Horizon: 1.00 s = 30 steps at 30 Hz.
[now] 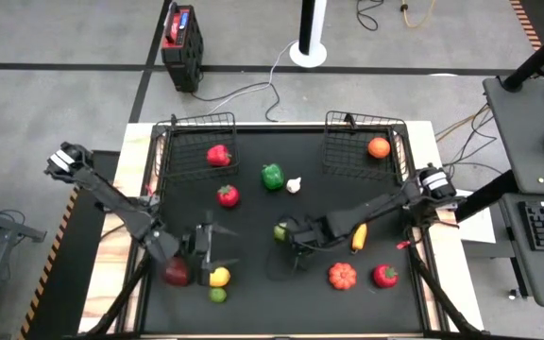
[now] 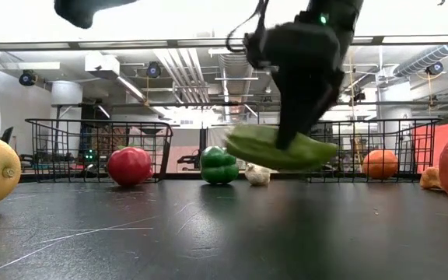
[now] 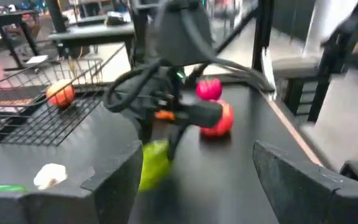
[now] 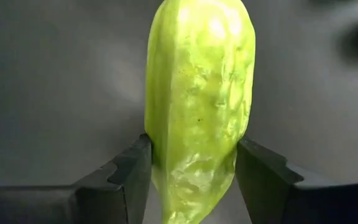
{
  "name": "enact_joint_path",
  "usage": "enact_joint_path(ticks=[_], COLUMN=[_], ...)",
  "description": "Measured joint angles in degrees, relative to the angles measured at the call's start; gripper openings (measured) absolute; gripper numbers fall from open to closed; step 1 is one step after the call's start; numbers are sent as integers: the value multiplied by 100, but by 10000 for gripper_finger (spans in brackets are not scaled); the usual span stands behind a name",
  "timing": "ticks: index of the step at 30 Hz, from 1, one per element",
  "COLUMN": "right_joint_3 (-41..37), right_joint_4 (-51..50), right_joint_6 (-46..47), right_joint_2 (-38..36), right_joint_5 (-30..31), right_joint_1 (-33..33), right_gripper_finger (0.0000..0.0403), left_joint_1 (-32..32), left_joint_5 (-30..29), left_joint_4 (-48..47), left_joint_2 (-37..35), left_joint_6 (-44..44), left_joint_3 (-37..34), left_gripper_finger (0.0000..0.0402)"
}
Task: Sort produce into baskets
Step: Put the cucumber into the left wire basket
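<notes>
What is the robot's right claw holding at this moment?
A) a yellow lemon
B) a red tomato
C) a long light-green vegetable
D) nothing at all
C: in the right wrist view the two dark fingers press on either side of the light-green vegetable, and in the low view the right gripper carries it clear of the black table.

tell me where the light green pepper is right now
The light green pepper is clamped in the right gripper, lifted off the mat near table centre.
</notes>
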Motion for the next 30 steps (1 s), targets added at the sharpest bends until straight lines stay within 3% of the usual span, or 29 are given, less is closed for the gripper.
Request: enact_joint_path(ticks=[5,15,30], right_joint_3=[-33,-97,-97], right_joint_4=[1384,3523,4622], right_joint_6=[-816,-2584,-3854], right_joint_2=[-25,-25,-25], right_joint_5=[-35,8,286], right_joint_1=[79,77,11], right_gripper_finger=[193,194,194], left_joint_1=[187,337,397], left_joint_5=[7,-32,134], left_joint_4=[958,1029,1146], left_joint_2=[-32,-32,-28], left_joint_6=[-51,-405,-274], left_joint_3=[-577,-748,-762], left_gripper_finger=[284,284,281])
